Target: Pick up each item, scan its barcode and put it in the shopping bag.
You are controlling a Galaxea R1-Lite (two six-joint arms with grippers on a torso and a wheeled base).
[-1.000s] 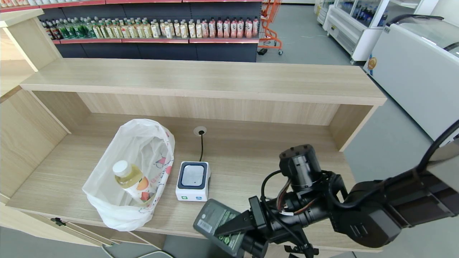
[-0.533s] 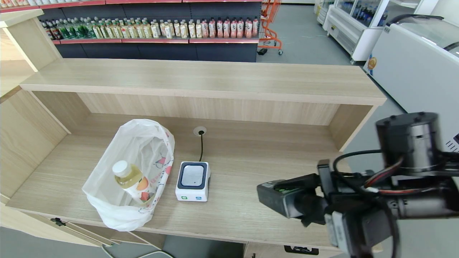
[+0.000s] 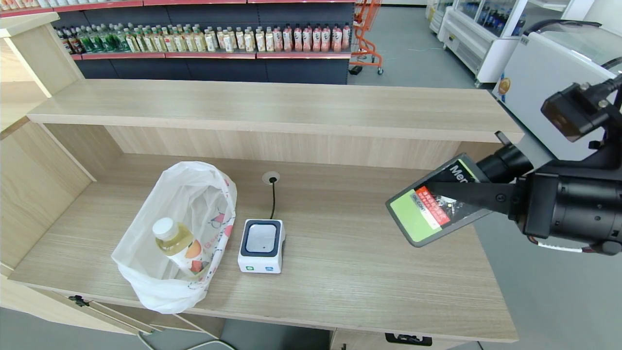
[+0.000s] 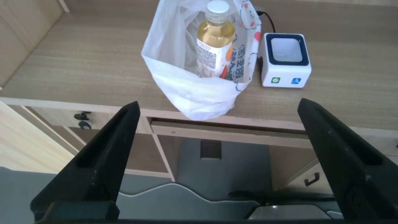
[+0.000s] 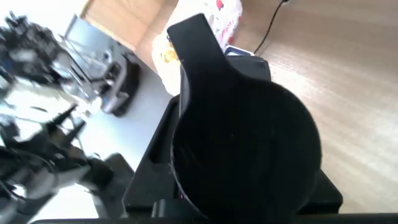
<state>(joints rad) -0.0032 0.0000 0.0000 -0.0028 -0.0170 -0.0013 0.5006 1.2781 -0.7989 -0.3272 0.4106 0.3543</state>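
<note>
Right gripper [image 3: 464, 197] is clamped on a dark flat pouch [image 3: 417, 218] with a green and red label. One finger lies across the label face and the pouch sticks out tilted toward the middle of the counter [image 3: 369, 277]. It's up in the air over the counter's right end, close to the right side panel and just below the raised back ledge [image 3: 272, 104], not touching either.

A wide stretch of wood lies between the pouch and the scanner [image 3: 261, 244]. The scanner sits window up, near the front edge, and its cable [image 3: 273, 199] runs back to a hole in the surface.

The shopping bag [image 3: 187, 194] is just beside the scanner on the left, mouth open, with a bottle [image 3: 176, 244] leaning inside. The bottom of the bag bulges right at the front edge of the counter, and the left wall is a bit further over.

Left gripper [image 4: 219, 112] is up in front of the counter, higher than the front edge, fingers spread wide and holding nothing. The bag is straight ahead of it.
</note>
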